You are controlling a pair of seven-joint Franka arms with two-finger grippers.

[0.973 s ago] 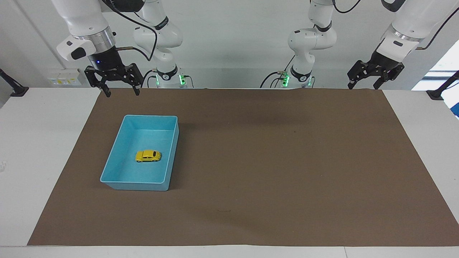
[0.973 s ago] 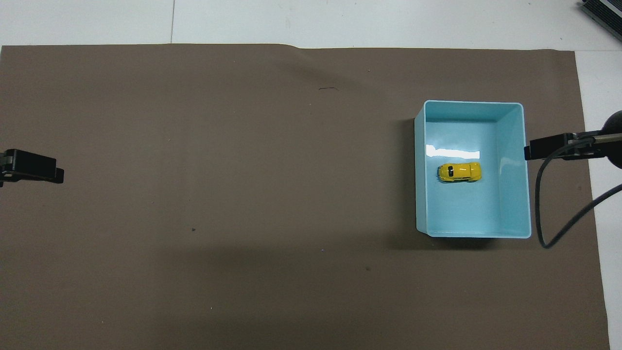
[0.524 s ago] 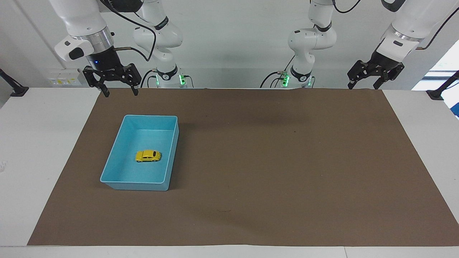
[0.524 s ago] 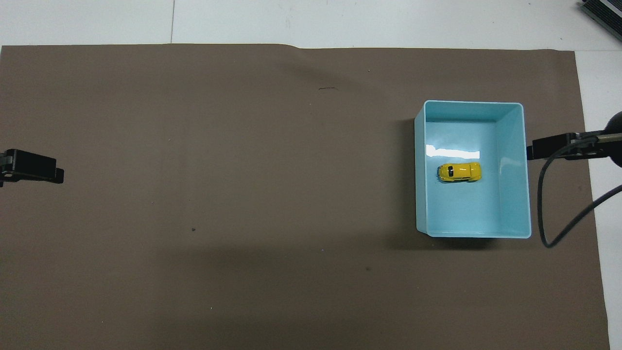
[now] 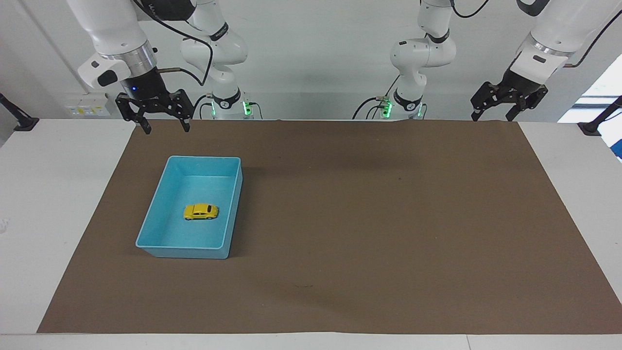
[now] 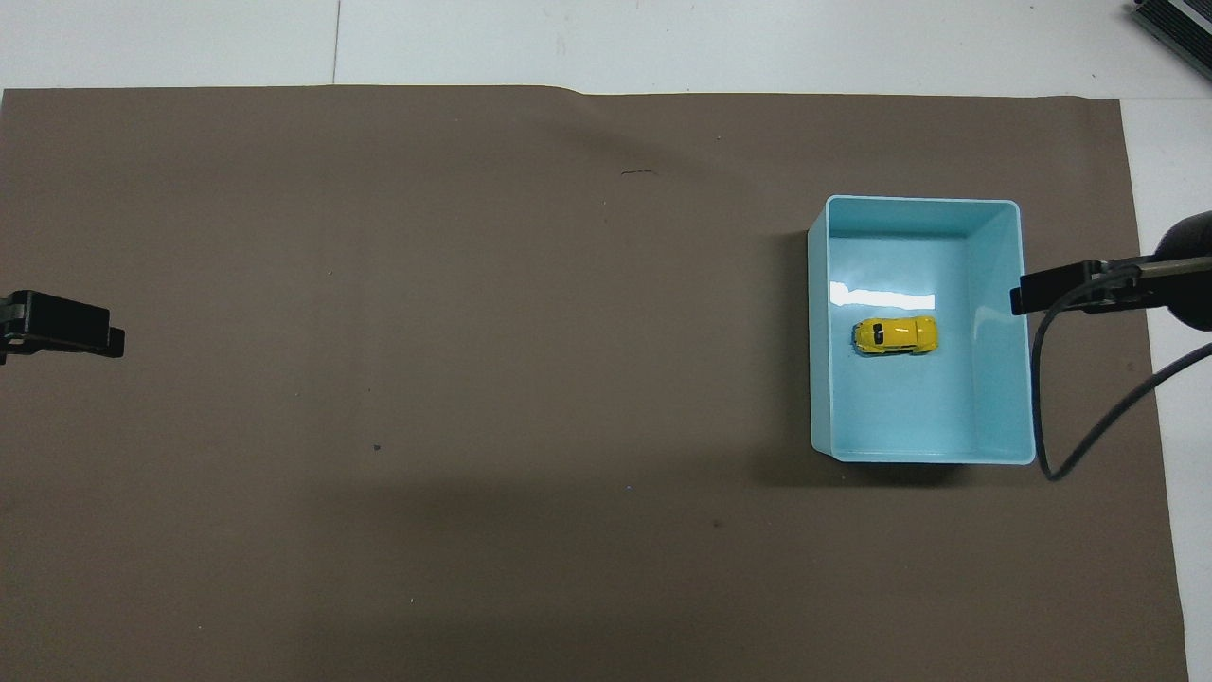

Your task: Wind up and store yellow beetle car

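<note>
The small yellow beetle-shaped toy car [image 5: 200,211] sits in the blue plastic bin [image 5: 150,218], below the right gripper [image 5: 164,127]. That claw hangs open and empty. The left gripper [image 5: 492,116] waits, open and empty, well apart.

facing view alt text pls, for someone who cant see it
A yellow beetle car sits inside a blue bin on a brown mat, toward the right arm's end of the table. Both open end effectors, right and left, hang empty above the mat's robot-side edge.
</note>
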